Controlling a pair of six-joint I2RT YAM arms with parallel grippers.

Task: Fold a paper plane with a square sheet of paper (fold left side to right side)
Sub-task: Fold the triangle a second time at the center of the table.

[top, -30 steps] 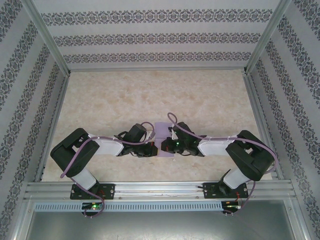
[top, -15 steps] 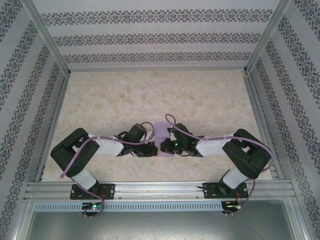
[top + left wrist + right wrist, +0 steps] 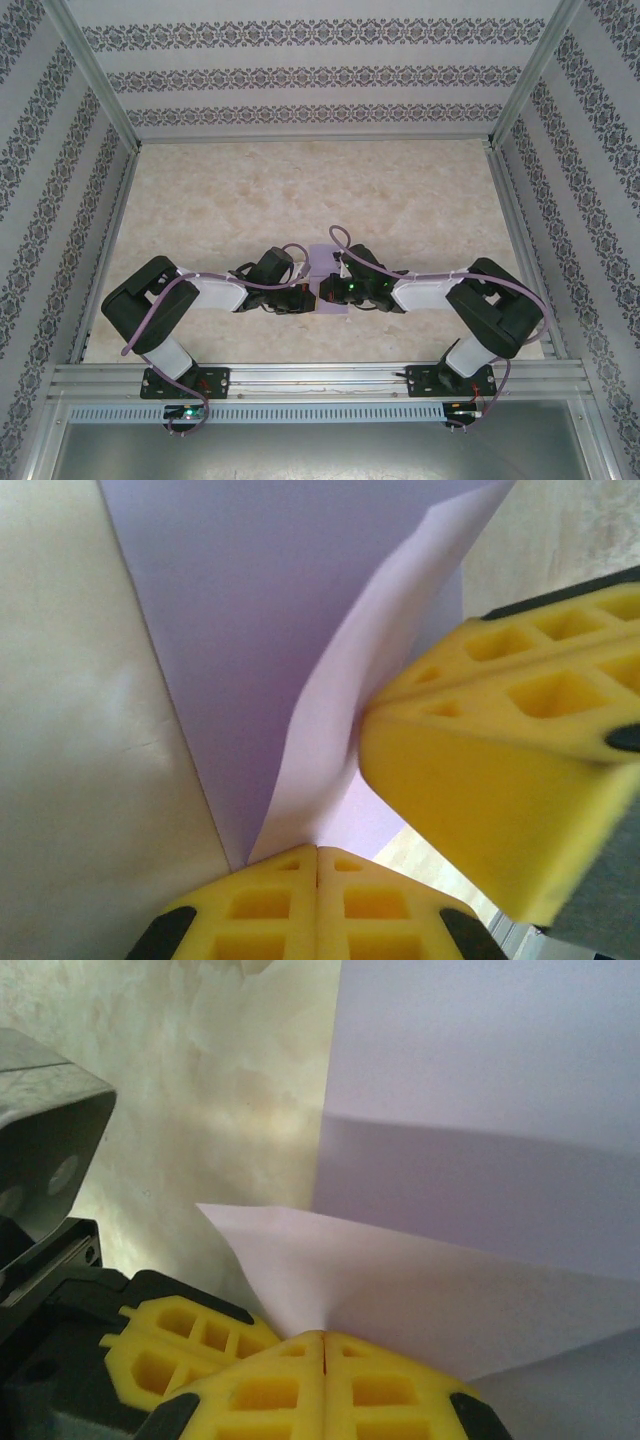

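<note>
Lavender paper [image 3: 322, 256] lies at the near middle of the counter [image 3: 300, 190]; the left tool [image 3: 317, 852] and right tool [image 3: 325, 1338] each pinch shut on a raised flap. Thin, light and floppy, it probably creases easily, so edges or corners seem the best hold

Beige marbled table [image 3: 400, 200], lavender sheet of paper [image 3: 322, 256] on it
</note>
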